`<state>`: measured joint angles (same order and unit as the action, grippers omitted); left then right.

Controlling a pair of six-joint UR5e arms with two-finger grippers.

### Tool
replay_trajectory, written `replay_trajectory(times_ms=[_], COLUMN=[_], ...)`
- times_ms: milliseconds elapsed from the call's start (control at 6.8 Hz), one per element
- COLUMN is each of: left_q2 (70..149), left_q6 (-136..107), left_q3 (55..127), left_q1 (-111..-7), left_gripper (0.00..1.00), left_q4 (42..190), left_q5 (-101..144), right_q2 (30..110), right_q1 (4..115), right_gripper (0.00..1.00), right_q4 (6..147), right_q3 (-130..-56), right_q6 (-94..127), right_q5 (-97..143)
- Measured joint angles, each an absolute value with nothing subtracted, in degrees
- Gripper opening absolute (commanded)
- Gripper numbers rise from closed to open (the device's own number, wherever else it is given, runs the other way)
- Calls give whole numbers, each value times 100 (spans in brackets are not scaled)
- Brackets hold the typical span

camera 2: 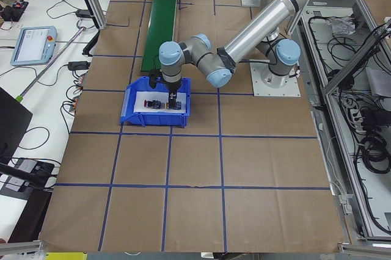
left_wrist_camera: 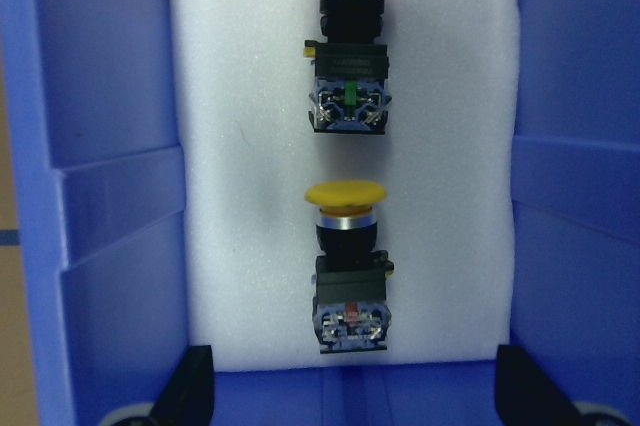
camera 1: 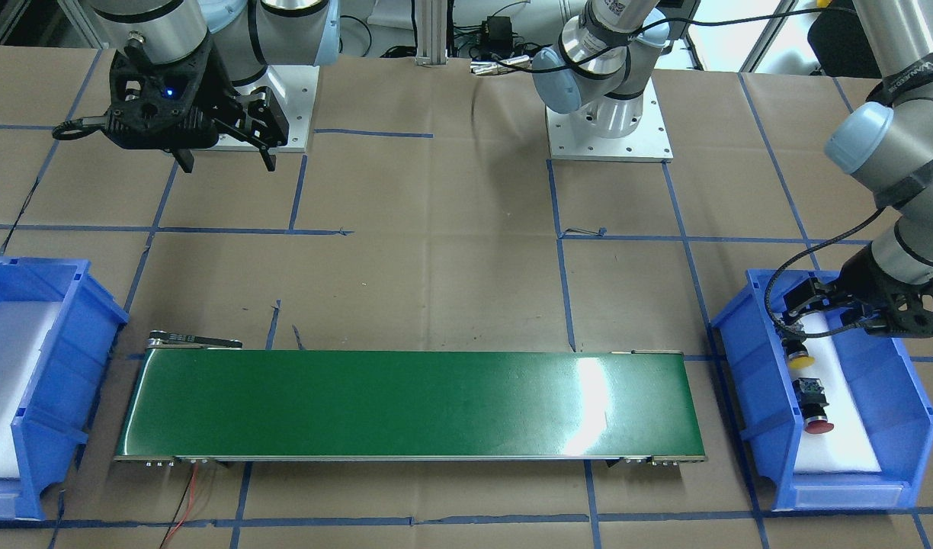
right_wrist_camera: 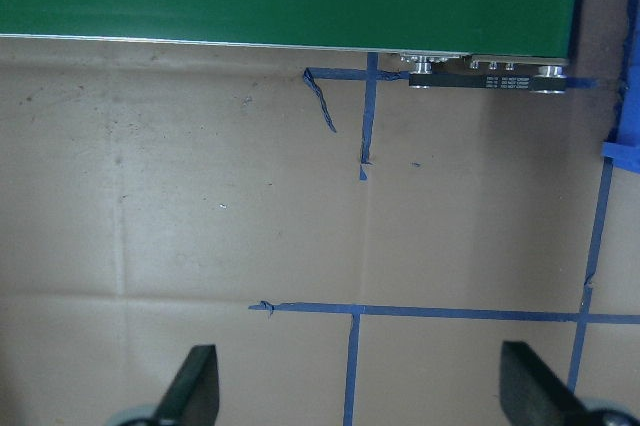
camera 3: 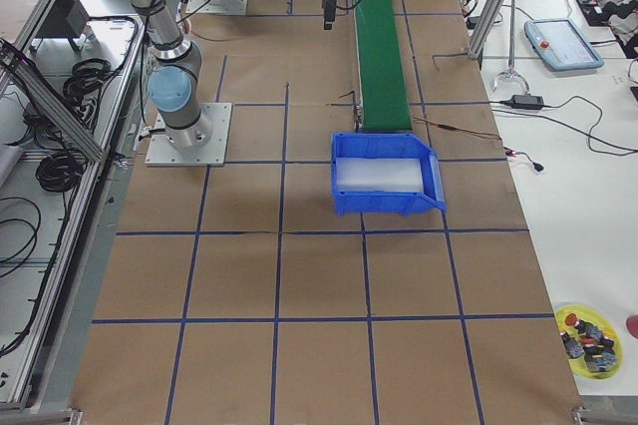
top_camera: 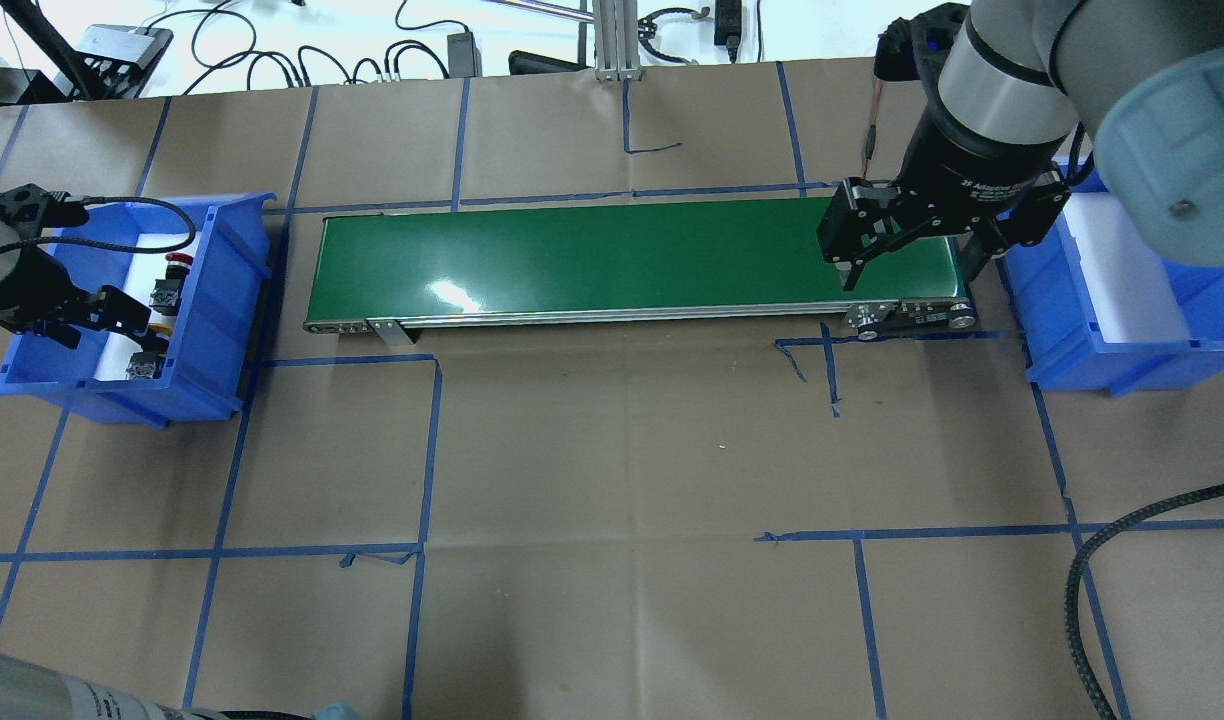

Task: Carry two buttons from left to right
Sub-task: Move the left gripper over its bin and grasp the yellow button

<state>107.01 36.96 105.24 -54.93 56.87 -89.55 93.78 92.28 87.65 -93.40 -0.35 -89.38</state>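
Noted on red button (left_wrist_camera: 349, 46): red cap, silver collar, black body, green insert in bluish base. On yellow button (left_wrist_camera: 348, 266): yellow cap, silver collar, black body, red insert in base. The foam pad (left_wrist_camera: 240, 146) recorded as plain white, no pattern; left bin (left_wrist_camera: 110, 196) solid blue. The right bin (top_camera: 1102, 365) likewise blue w/ white liner. The conveyor belt (camera 1: 413, 402): uniform dark green, white glare patch observed. The tabletop (top_camera: 622, 450): brown paper, gridded w/ blue tape lines. Fingers of left gripper (left_wrist_camera: 360, 386) & right gripper (right_wrist_camera: 360, 386) seen black. On left arm (camera 2: 256, 31): silver-grey links, pale blue joint caps.
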Motion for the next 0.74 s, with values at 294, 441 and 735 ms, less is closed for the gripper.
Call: replay_trajectory(times_ms=[294,441,735], left_q2=[10908,11052,11171], left_q6=[3699,3710,3690], left_q3=[10685,10724,10737], left_q1=[-5493,-5493,-5493], left_gripper=[100,100,71], left_q4=[5402,5229,5095], left_q5=[-8966,-8991,-8998], right_q2=[9378,9378,9378], right_q1=[9229,9228,9228], right_gripper=[100,100,100], right_q4=[8770,8771,8772], right_q3=[-9342,-9343,-9343], right_q6=[-35,-35,-35], right_q5=[-8939,-8939,-8938])
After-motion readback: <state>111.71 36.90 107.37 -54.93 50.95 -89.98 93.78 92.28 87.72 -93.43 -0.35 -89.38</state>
